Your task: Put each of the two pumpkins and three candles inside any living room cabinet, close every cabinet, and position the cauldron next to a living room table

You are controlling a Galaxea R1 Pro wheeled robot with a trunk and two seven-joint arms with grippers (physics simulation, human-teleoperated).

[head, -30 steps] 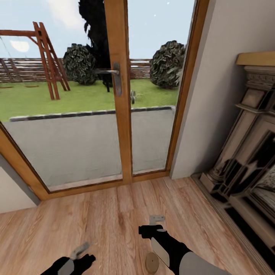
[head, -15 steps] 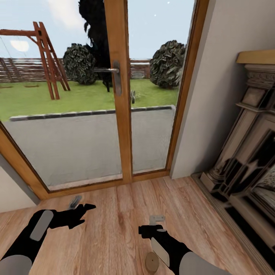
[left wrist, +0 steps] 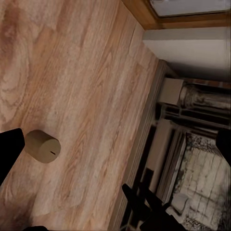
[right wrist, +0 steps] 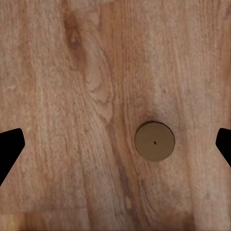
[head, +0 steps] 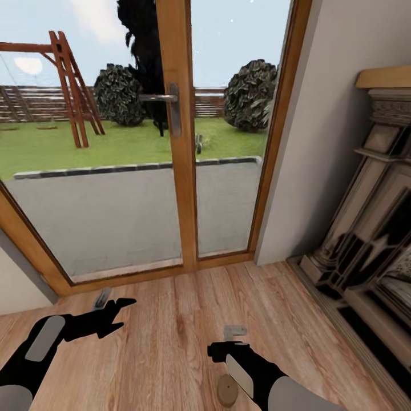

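One candle (head: 226, 391) stands upright on the wood floor (head: 171, 342) beside the fireplace (head: 365, 240), directly beneath the right gripper (head: 228, 341), fingers spread and empty, nearer than the left gripper (head: 111, 305), likewise spread.

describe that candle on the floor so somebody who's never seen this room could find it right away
Start at the glass garden doors with the ornate fireplace to their right. On the wood-plank floor before them, just beneath the right gripper, stands a candle: a short, stubby tan cylinder with a tiny wick, the one loose object there.
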